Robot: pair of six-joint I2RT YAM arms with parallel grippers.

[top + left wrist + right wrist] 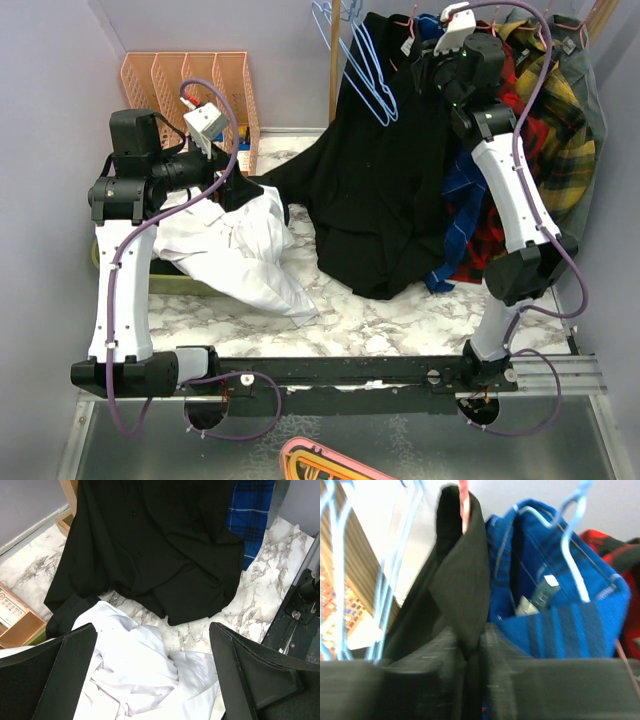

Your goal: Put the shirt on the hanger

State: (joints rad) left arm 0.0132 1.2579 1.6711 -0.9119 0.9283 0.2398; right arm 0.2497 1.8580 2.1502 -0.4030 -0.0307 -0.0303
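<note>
Clamped on the shirt [460,575] at frame centre, the right gripper [471,652] should ease it squarely over the hanger [464,500] above.

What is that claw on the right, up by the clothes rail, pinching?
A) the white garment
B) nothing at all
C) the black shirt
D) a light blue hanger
C: in the right wrist view the right gripper has its fingers closed on a fold of the black shirt, which runs up to the pink hanger just above.
</note>
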